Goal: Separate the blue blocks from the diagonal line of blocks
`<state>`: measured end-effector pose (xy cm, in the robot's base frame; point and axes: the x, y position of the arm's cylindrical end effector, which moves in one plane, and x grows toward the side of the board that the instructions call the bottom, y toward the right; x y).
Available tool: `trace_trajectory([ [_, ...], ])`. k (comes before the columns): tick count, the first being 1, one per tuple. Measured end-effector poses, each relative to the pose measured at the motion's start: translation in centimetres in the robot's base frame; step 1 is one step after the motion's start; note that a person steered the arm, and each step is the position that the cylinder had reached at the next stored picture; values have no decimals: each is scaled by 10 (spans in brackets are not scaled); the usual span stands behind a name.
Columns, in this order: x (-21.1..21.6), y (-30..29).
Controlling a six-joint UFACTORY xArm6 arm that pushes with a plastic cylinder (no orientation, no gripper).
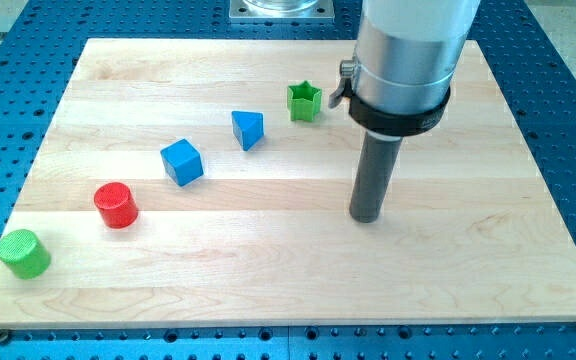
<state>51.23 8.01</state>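
While my tip (366,217) is apart, blue cube (182,162) keeps open board below.

Five small blocks stand in a diagonal row across the pale wooden board (268,270), rising from near left to far right: a green cylinder (23,253), a red cylinder (116,205), a blue cube (181,162), a blue triangular prism (248,130) and a green star-shaped block (305,102). None touch; bare wood shows in each gap. My tip (366,217) is moving, right of the row, well apart from every block. The wood between tip and blue blocks lies open, as does the whole near right side.
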Motion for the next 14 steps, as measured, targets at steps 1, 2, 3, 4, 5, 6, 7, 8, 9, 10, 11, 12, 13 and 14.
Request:
trace_trajectory([
  [1, 0, -27],
  [2, 0, -28],
  [3, 0, -29],
  [4, 0, -30],
  [5, 0, -30],
  [6, 0, -30],
  [7, -5, -46],
  [8, -30, -88],
  [9, -42, -89],
  [10, -68, -94],
  [11, -104, -130],
  [12, -113, -150],
  [13, -92, -101],
  [14, -80, -148],
])
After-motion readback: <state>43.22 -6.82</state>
